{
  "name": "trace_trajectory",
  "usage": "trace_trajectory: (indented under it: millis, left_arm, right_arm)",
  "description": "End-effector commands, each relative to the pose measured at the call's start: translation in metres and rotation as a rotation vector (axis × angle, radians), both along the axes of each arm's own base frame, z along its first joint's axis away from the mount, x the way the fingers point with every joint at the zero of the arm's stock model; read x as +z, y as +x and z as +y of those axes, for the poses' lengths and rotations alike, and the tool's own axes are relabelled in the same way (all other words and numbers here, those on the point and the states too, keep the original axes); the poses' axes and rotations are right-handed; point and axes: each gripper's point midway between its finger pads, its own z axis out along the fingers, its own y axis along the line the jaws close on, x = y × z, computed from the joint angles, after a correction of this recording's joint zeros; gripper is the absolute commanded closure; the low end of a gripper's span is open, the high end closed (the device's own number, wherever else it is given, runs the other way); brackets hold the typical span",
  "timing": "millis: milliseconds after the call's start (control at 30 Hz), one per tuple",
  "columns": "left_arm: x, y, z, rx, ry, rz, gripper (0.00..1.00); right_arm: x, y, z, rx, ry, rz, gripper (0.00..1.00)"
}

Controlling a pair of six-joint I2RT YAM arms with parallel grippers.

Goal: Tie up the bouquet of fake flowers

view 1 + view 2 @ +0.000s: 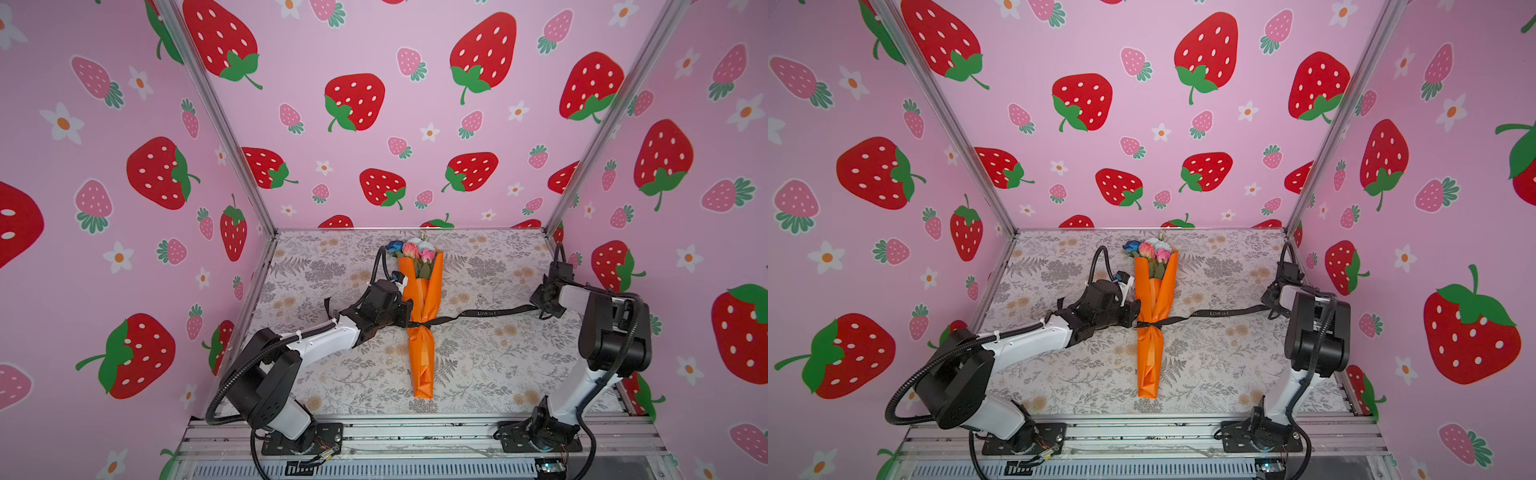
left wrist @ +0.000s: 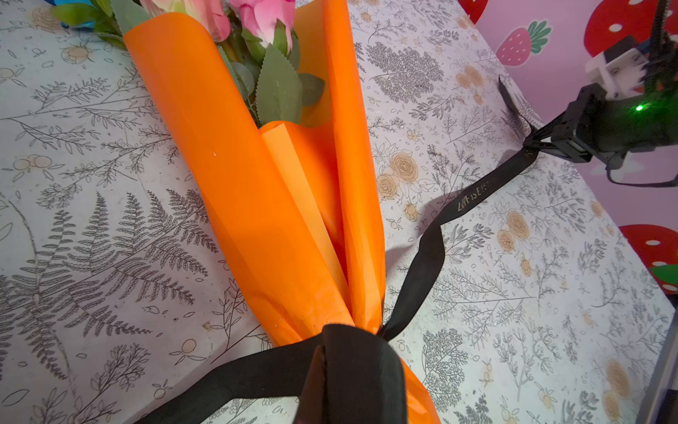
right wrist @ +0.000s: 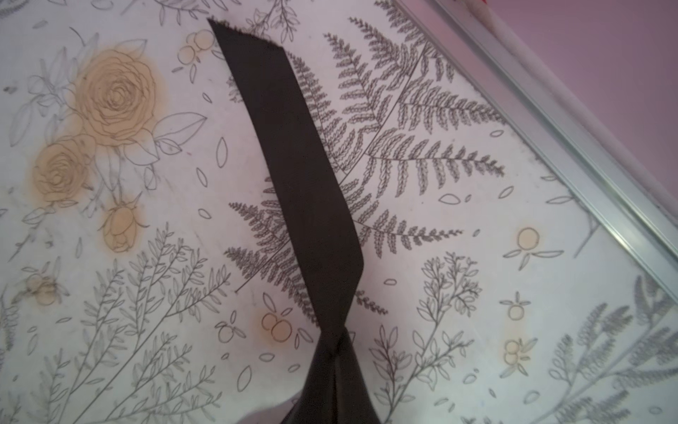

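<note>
L gripper (image 1: 409,319) and R gripper (image 1: 536,306) each clench the black lettered ribbon (image 1: 486,312). I hold its ends apart to cinch the orange-papered fake-flower bouquet (image 1: 422,291).

orange-wrapped bouquet (image 2: 257,191) | blk ribbon (image 2: 433,253) cinched round waist | runs to R claw (image 2: 531,141), pinched

The bouquet of fake flowers (image 1: 420,303) lies flat along the middle of the floral-print surface (image 1: 490,365), blooms toward the back wall. Orange paper (image 2: 238,183) wraps it in a long cone, open over pink roses (image 2: 264,14), a blue bloom (image 1: 392,247) and green leaves (image 2: 279,84). A black ribbon (image 1: 482,312) cinches the paper below the middle.
</note>
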Motion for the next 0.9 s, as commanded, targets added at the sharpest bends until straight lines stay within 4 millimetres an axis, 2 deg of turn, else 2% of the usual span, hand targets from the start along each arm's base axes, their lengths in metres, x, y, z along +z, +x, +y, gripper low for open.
trace_trajectory:
  millis: [0, 33, 133, 233, 333, 400, 500, 600, 700, 867]
  left_arm:
    - [0.01, 0.006, -0.009, -0.005, -0.027, -0.004, 1.0]
    - [0.011, 0.006, -0.009, -0.006, -0.032, -0.004, 1.0]
    - [0.011, 0.005, -0.01, -0.011, -0.038, -0.002, 1.0]
    - [0.013, 0.003, -0.011, -0.02, -0.045, -0.009, 1.0]
    - [0.015, 0.003, -0.011, -0.03, -0.055, -0.037, 1.0]
    - [0.016, 0.001, -0.011, -0.043, -0.057, -0.061, 1.0]
    - [0.017, -0.001, -0.01, -0.062, -0.058, -0.098, 1.0]
    - [0.021, -0.008, -0.011, -0.105, -0.076, -0.135, 1.0]
    - [0.024, -0.013, -0.009, -0.132, -0.082, -0.188, 1.0]
    - [0.028, -0.023, -0.007, -0.184, -0.067, -0.263, 1.0]
  right_arm:
    - [-0.02, -0.036, 0.023, 0.062, 0.037, 0.177, 1.0]
    - [-0.01, -0.033, 0.029, 0.083, 0.033, 0.163, 1.0]
    - [0.041, -0.013, 0.056, 0.16, 0.02, 0.058, 1.0]
    - [0.107, 0.006, 0.097, 0.263, 0.011, -0.075, 1.0]
    - [0.176, 0.017, 0.15, 0.385, 0.018, -0.207, 1.0]
    - [0.222, 0.022, 0.192, 0.477, 0.034, -0.297, 1.0]
    - [0.276, 0.022, 0.249, 0.599, 0.055, -0.4, 1.0]
    - [0.316, 0.019, 0.304, 0.713, 0.083, -0.478, 1.0]
    - [0.343, 0.015, 0.354, 0.806, 0.109, -0.535, 1.0]
    - [0.37, 0.0, 0.44, 0.969, 0.159, -0.593, 1.0]
